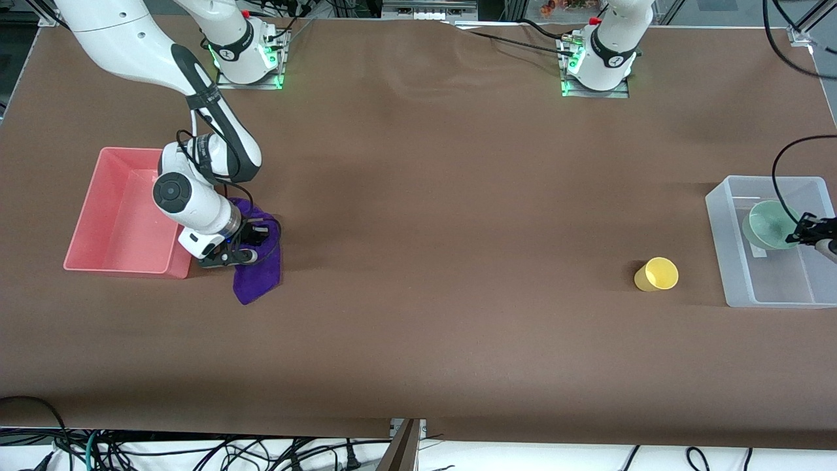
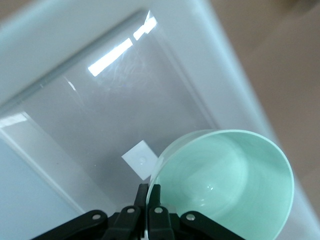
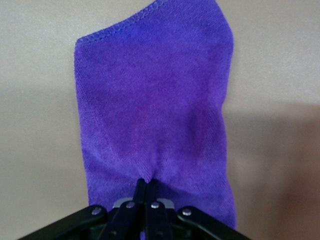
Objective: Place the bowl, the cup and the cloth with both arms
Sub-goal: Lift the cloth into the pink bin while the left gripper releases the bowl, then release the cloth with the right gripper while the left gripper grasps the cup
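While pinched limp in the right gripper (image 3: 145,187) beside the pink bin (image 1: 118,216) near the right arm's end, cloth (image 1: 258,261) lay spread on the table; left gripper (image 2: 149,192) clamped the bowl (image 2: 230,185) rim over the clear bin (image 1: 735,248).

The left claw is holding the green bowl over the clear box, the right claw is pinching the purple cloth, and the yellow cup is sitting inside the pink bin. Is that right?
Almost. The yellow cup isn't in the pink bin; the front view shows it on the table beside the clear box. The rest holds: the left claw grips the green bowl over that box, and the right claw pinches the purple cloth.
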Controlling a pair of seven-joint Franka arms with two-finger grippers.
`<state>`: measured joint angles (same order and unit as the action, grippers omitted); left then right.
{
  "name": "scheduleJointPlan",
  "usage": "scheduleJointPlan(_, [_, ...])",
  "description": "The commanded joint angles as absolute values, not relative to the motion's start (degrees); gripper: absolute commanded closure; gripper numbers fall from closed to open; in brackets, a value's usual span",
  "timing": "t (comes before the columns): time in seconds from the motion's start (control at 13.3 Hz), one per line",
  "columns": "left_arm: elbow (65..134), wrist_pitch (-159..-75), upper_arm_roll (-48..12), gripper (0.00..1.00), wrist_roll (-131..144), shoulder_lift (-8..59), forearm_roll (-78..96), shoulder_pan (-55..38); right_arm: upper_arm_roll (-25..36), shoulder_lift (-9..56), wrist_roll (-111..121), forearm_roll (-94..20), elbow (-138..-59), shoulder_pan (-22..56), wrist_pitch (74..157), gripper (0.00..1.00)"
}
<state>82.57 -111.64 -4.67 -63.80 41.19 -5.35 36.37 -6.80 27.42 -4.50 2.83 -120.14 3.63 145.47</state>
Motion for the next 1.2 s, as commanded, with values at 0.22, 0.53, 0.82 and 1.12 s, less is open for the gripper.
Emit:
scheduleJointPlan(0.22, [78.4,-115.9,-5.4,0.01,-65.1,46.3,-6.9,38.3,-6.3,23.8,-4.0,3.1,-116.0,4.0,135.3,1.00])
scheduleJointPlan(0.53, [77.9,-110.0,-8.0,0.00,-63.6,39.9,-6.3,36.5,-5.0,21.3,-1.2,3.1,-101.1,3.5,110.2,1.00])
scheduleJointPlan(0.82, [77.9,-100.3,-8.7,0.00,-49.1,33.3,-6.2,27.8,0.7,19.8,9.3,3.3,-84.8,3.5,85.1,1.00])
scheduleJointPlan(1.12, [78.7,-101.3,-8.5,0.00,-32.8,36.9,-6.0,18.0,9.5,18.8,23.2,9.0,-83.9,3.5,81.0,1.00])
